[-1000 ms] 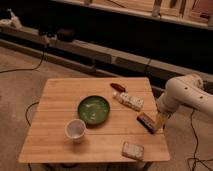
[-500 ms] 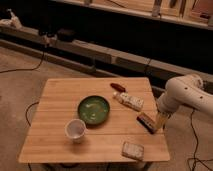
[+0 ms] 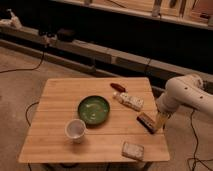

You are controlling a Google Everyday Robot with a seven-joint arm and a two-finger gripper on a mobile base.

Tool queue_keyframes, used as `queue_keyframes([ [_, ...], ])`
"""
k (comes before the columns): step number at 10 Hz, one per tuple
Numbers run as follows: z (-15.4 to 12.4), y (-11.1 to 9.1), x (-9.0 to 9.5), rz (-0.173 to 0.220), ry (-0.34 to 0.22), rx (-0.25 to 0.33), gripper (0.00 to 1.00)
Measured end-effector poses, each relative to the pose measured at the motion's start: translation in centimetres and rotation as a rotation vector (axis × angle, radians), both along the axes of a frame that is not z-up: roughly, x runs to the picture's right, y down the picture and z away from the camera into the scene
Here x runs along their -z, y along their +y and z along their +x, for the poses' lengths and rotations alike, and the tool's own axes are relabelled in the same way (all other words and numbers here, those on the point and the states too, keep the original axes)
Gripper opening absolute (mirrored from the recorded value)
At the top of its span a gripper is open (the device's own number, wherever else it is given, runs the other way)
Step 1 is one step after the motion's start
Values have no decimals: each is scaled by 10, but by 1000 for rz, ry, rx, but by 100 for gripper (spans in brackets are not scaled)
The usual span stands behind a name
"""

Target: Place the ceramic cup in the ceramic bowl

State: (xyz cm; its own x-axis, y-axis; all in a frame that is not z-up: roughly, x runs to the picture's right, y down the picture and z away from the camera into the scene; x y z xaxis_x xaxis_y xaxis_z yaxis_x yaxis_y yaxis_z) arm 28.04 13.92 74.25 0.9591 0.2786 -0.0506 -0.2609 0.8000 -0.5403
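Note:
The white ceramic cup (image 3: 75, 130) stands upright on the wooden table (image 3: 60, 100), near its front left. The green ceramic bowl (image 3: 93, 109) with a dark rim sits just behind and to the right of the cup, near the table's middle. It holds nothing. My gripper (image 3: 159, 122) hangs from the white arm (image 3: 182, 95) at the table's right edge, far to the right of the cup and bowl, next to a dark flat packet (image 3: 146, 122).
A white wrapped packet (image 3: 130, 101) and a small red-brown item (image 3: 117, 87) lie behind the bowl to the right. A pale snack packet (image 3: 132, 150) lies at the front right edge. Cables run on the floor; a dark low shelf stands behind the table.

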Motion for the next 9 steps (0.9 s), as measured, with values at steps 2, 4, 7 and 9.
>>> queue_keyframes([
  [2,-27,-8,1,40,-116,28,80],
  [4,-66,-13,6,77,-255,92,80],
  [7,-115,1,5,72,-389,196,80],
  [9,-152,5,0,74,-480,225,80],
])
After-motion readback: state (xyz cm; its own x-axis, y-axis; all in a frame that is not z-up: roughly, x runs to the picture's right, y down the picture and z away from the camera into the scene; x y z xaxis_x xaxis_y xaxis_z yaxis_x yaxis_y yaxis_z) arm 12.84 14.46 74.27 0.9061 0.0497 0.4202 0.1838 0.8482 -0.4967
